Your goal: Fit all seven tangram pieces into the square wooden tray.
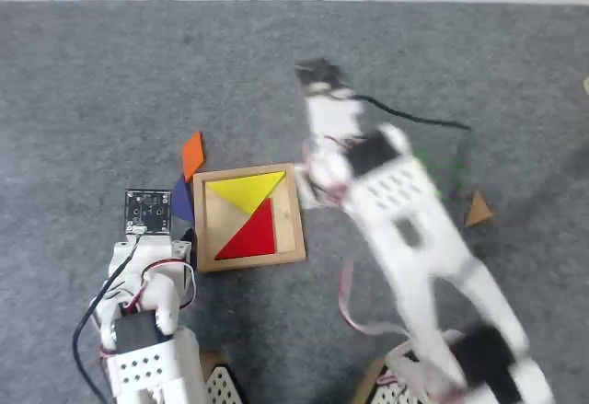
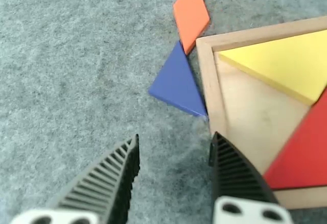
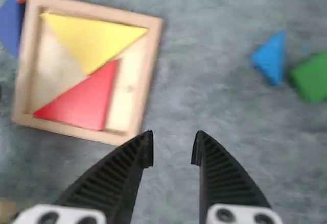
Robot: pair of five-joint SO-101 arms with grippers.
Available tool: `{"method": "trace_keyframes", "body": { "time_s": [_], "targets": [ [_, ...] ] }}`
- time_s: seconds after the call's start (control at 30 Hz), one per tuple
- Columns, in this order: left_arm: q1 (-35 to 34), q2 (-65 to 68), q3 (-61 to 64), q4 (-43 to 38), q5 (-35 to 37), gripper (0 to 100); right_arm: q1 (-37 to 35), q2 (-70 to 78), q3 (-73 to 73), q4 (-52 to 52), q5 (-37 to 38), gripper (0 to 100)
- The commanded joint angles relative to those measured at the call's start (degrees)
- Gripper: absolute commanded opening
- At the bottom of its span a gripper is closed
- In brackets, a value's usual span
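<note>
Tray [image 1: 296, 213] sits mid-mat [image 1: 110, 82] with 2 of 7 pieces in it.
- Yellow triangle [image 1: 247, 190]: long edge along the tray's far wall, apex pointing at the centre.
- Red triangle [image 1: 252, 236]: right angle toward the near-right corner, top tip just beside yellow's edge. Bare wood shows left of it.

5 are outside, and these 5 are visible:
- Navy triangle [image 2: 176, 81] lies flat on the mat, touching the tray's outer left wall.
- Orange parallelogram [image 2: 191, 15] is just beyond it by the far-left corner, tip to tip with navy. Can't tell if they touch.
- Light-blue triangle [image 3: 271, 58] and green piece [image 3: 309, 76] are just beside each other, well apart from the tray on its right.
- Tan triangle [image 1: 478, 209] is right of the right arm, also well apart from the tray.

Left gripper [image 2: 175, 140]: jaws wide, holding nothing. It is low by the tray's left side, near navy, with 1 finger [image 2: 230, 173] over the tray wall and the other over mat.

Right gripper [image 3: 173, 134]: jaws apart with a narrower gap, holding nothing. It is over mat just beside the tray's right wall.
</note>
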State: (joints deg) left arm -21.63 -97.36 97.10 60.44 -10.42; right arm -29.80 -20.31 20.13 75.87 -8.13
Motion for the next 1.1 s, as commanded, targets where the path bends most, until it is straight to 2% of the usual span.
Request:
{"method": "trace_keyframes", "body": {
  "time_s": [0.0, 0.07, 0.17, 0.47, 0.67, 0.93, 1.0, 1.07],
  "targets": [
    [0.09, -0.62, -0.31, 0.18, -0.44, 22, 8.04, -17.36, 24.09, -15.34, 12.22, 13.7],
    [0.09, -0.62, -0.31, 0.18, -0.44, 22, 10.95, -22.11, 33.76, -23.34, 17.41, 13.7],
    [0.09, -0.62, -0.31, 0.18, -0.44, 22, 11.56, -24.48, 41.85, -28.79, 17.93, 13.9],
    [0.53, -0.79, -0.31, 0.18, -0.35, 22, 10.95, -24.48, 45.01, -28.70, 17.41, 14.0],
    [6.07, -1.05, -0.31, 4.92, -0.70, 22, 10.51, -24.48, 44.84, -28.79, 17.85, 14.0],
    [7.30, -1.05, -0.48, 5.36, -0.70, 22, 7.16, -24.48, 45.10, -28.70, 17.85, 14.0],
    [5.98, -1.05, -0.48, 5.54, -0.70, 22, 7.16, -24.48, 45.10, -28.97, 17.85, 14.0],
    [0.26, -1.05, -0.92, 7.82, -0.70, 22, 7.16, -24.40, 45.10, -30.37, 17.67, 14.0]
  ]
}}
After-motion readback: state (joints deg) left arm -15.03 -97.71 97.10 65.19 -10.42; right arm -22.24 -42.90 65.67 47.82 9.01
